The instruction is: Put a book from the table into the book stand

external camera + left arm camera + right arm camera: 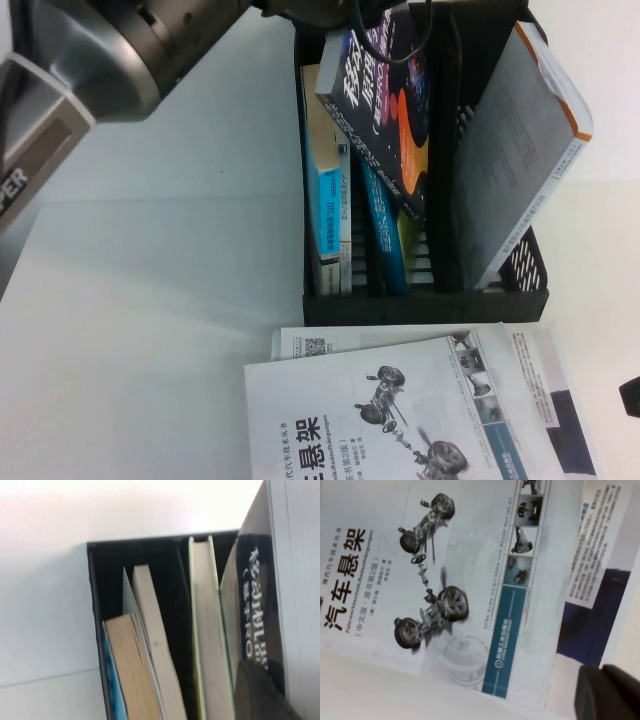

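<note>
tabletop [150, 300]: white, largest thing in view; we see bare surface over its left half, books and rack toward the right.
book stand [425, 305]: black rack near the far edge, right of centre, open lip facing us; other books stand in its slots.
book [385, 90]: navy cover, tilted, upper end leaning left; lower end already among the dividers of a middle slot, top well above the rack. Long axis steeply up, not yet plumb.
white book [400, 410]: flat at the near edge, in front of the rack.
left end effector [260, 690]: we judge it high at the far edge over the rack; a dark finger lies against the navy cover, so it seems clamped on the book. Nearer arm by far.
right end effector [607, 695]: low over the white book at the near right; fully shut, empty.
</note>
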### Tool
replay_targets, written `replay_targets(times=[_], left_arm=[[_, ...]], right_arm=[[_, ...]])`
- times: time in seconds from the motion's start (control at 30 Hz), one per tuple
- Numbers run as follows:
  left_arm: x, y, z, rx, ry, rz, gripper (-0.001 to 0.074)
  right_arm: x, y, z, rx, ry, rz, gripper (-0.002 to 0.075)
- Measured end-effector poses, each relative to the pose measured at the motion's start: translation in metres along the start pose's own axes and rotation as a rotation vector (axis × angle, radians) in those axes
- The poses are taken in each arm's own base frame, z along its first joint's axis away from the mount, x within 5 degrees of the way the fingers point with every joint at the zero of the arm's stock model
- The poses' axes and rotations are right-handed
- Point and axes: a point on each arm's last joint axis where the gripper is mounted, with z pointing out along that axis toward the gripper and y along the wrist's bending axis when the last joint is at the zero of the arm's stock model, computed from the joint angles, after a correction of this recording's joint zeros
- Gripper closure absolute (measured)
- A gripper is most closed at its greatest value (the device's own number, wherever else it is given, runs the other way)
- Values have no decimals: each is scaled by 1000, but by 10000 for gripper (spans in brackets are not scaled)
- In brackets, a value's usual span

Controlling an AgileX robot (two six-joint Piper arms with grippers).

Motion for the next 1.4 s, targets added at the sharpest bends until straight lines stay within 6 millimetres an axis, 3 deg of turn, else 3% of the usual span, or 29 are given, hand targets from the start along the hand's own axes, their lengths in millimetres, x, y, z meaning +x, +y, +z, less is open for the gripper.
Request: replay_targets(times=[0.37, 0.53, 0.6, 0.77, 0.87, 1.03, 1.17, 1.23, 1.4], left_arm=[[33, -7, 65, -15, 59, 73, 619], [35, -8, 72, -3, 43, 107, 614], [34, -8, 74, -7, 20, 130, 560], [23, -5, 69, -21, -56, 183, 321], [20, -3, 65, -29, -59, 181, 297], [13, 2, 45, -62, -28, 163, 429], [5, 9, 20, -106, 6, 190, 626], [2, 13, 7, -125, 22, 223, 685], [-7, 21, -26, -160, 52, 250, 729]], right_arm=[[0, 0, 0, 0, 2, 2, 731], [0, 0, 0, -1, 4, 2, 731], [0, 0, 0, -1, 4, 2, 731], [0, 0, 0, -1, 4, 4, 731], [1, 0, 0, -1, 6, 4, 731], [1, 0, 0, 2, 6, 2, 731], [-1, 0, 0, -5, -10, -12, 731], [-2, 5, 0, -56, -30, -47, 731], [-16, 20, 11, -259, -105, -142, 731]])
